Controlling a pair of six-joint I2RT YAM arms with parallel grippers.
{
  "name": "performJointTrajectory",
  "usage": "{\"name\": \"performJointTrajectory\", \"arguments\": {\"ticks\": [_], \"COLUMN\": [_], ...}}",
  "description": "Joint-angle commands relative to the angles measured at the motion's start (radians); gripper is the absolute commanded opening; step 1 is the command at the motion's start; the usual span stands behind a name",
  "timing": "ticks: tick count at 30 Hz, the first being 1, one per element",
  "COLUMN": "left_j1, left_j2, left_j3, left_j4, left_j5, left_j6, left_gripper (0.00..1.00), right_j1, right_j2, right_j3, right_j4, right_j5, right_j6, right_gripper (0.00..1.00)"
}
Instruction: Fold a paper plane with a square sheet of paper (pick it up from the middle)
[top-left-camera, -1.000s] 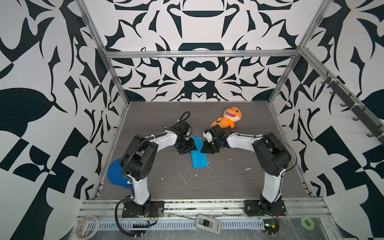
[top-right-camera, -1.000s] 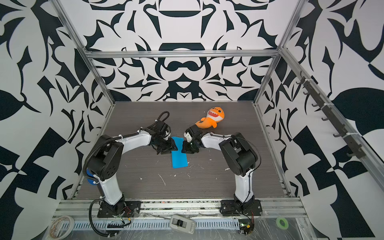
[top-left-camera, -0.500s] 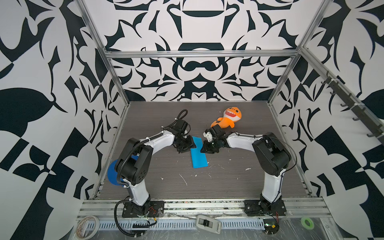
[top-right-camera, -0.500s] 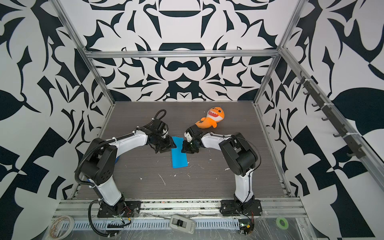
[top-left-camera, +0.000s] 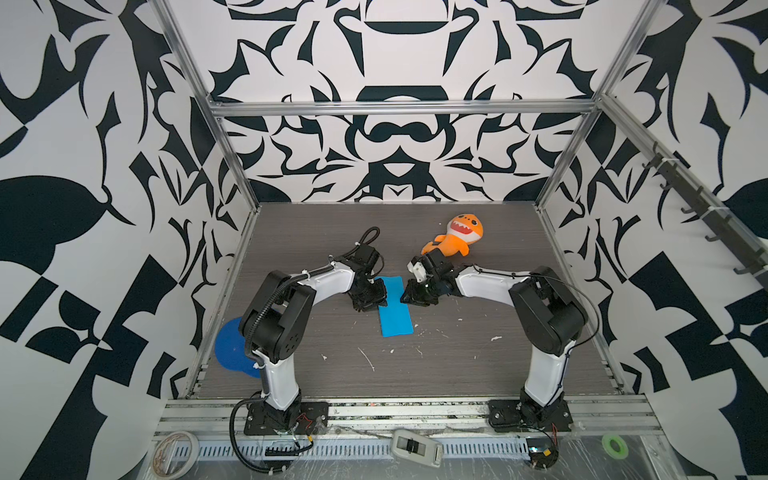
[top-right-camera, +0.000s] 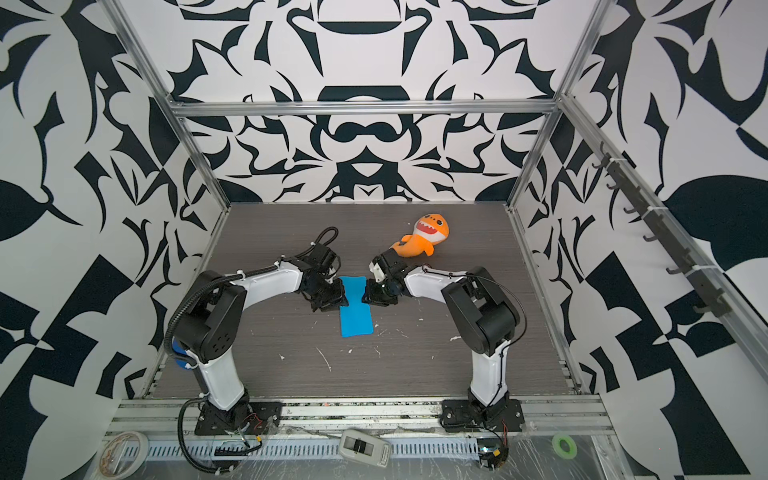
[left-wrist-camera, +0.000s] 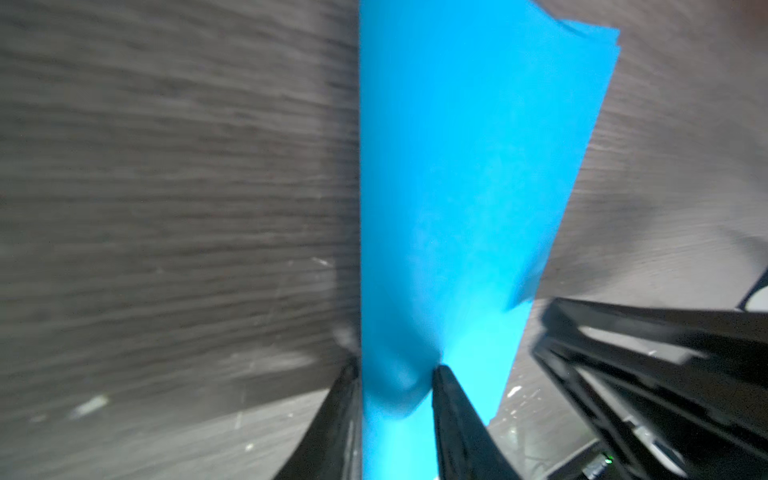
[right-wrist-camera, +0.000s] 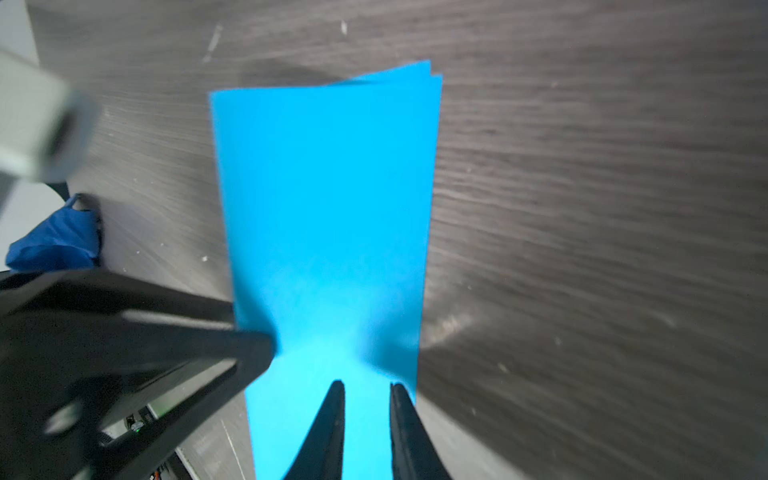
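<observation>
As the paper (top-left-camera: 397, 320) lies flat, left end effector (left-wrist-camera: 395, 390) and right end effector (right-wrist-camera: 368, 386), narrowly parted, touch its edges.

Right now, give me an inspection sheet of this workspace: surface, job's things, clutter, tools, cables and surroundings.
Surface: grey wood-grain table, with scattered white scraps.
Job's things: blue paper, folded to a narrow strip and lying mid-table; no plane shape yet.
Clutter: orange shark plush at the far side; dark blue disc at the table's left edge, partly behind the left arm.
Tools: left tool open, one finger on the strip and the other at its edge; right tool narrowly open over the strip near its other long edge.
Cables: black loop above the left wrist; ribbed hose along the left arm.
Surroundings: patterned walls, metal frame, tape roll on the front ledge.
</observation>
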Motion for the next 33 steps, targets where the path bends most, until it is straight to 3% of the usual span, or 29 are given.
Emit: {"name": "performJointTrajectory", "arguments": {"ticks": [1, 13, 33], "left_j1": [-0.002, -0.001, -0.001], "left_j2": [0.011, 0.017, 0.053], "left_j3": [0.013, -0.017, -0.015], "left_j4": [-0.046, -0.026, -0.055], "left_j5": [-0.036, -0.047, -0.073], "left_j6": [0.025, -0.004, -0.057], "left_gripper": [0.32, 0.33, 0.34], "right_j1": [-0.010, -0.071, -0.081], "right_j2": [-0.107, -0.232, -0.175], "right_j3": [-0.026, -0.176, -0.192], "right_j4": [0.037, 0.032, 0.075], "right_j5": [0.057, 0.212, 0.181], "right_j6": [0.011, 0.021, 0.041], "right_gripper": [0.28, 0.30, 0.30]}}
